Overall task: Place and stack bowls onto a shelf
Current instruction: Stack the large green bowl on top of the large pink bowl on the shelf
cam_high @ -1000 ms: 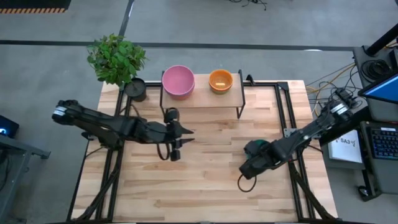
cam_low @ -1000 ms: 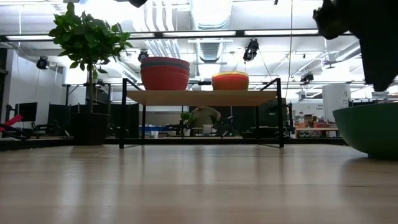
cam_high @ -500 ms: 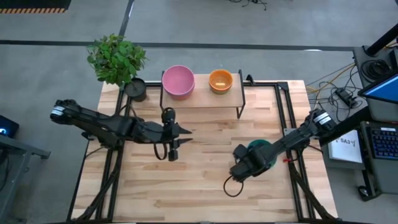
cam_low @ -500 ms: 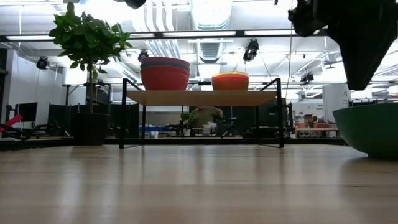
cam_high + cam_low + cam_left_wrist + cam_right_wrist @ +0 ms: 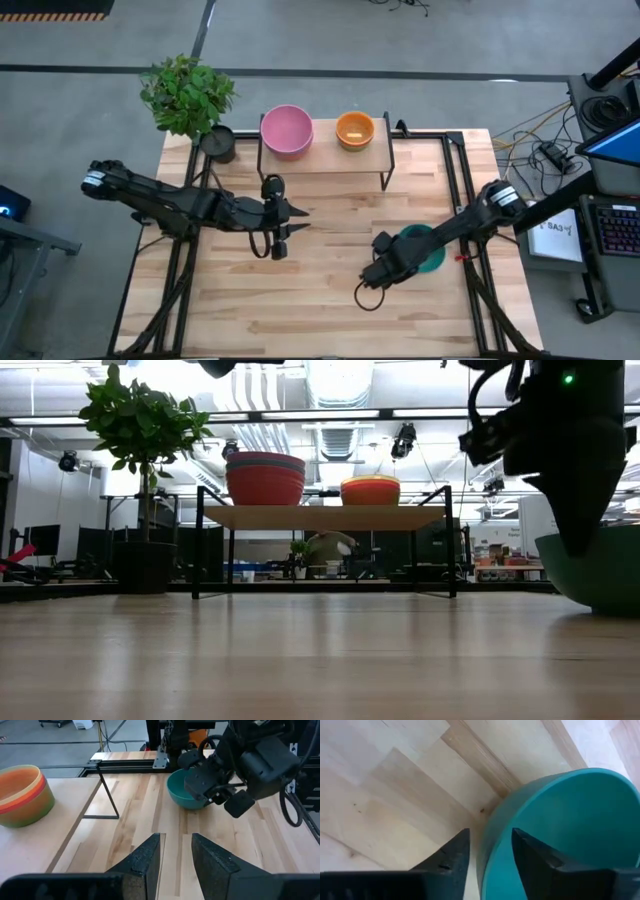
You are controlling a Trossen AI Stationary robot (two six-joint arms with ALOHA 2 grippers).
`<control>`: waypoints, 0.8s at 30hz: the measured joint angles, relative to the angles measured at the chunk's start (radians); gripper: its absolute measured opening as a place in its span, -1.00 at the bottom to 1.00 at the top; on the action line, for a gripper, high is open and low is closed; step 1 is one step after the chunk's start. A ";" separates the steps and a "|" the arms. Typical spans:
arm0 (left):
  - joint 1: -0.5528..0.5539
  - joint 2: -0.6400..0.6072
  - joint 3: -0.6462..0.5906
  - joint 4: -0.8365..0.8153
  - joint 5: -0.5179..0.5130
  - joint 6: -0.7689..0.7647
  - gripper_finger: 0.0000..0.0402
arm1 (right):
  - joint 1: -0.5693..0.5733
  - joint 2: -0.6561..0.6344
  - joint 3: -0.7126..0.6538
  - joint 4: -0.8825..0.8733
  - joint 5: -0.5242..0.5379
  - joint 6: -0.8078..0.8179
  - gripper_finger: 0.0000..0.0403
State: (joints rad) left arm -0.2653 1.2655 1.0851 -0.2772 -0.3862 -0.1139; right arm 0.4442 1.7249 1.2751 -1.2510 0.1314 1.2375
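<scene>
Plant (image 5: 186,93) w/ its dark pot (image 5: 217,143) sits at the table's far-left corner, out of the lanes. Left gripper (image 5: 290,222) hovers mid-table, just in front of the shelf (image 5: 325,159), fingers (image 5: 145,859) a little apart, nothing between them — parked, I'd say, giving the other arm room. On the shelf: pink-topped stack (image 5: 287,131) on the left half, orange-topped stack (image 5: 354,129) on the right, so both spots are taken and the next bowl prob goes on top of a stack. Open wood btwn shelf and the grippers, clear approach. Over right: right gripper (image 5: 381,272) is down at the teal bowl (image 5: 420,248), fingers (image 5: 451,858) spread either side of the near rim, not clamped yet. Bowl sits close to the table's right edge, metal frame rail (image 5: 470,215) just beyond — lift up, then swing inward.
</scene>
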 joint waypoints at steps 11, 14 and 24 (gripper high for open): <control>0.000 0.000 0.000 0.004 0.000 0.008 -0.53 | 0.000 0.026 -0.004 0.012 -0.001 -0.029 -0.93; 0.000 0.000 0.000 0.004 0.003 0.008 -0.53 | 0.002 0.017 0.001 0.010 -0.011 -0.079 -0.95; -0.004 0.034 -0.002 0.080 0.088 0.035 -0.53 | 0.059 -0.060 0.092 0.279 -0.010 -0.606 -0.96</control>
State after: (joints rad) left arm -0.2689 1.3000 1.0836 -0.1969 -0.2978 -0.0789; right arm 0.5031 1.6647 1.3666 -0.9716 0.1215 0.6316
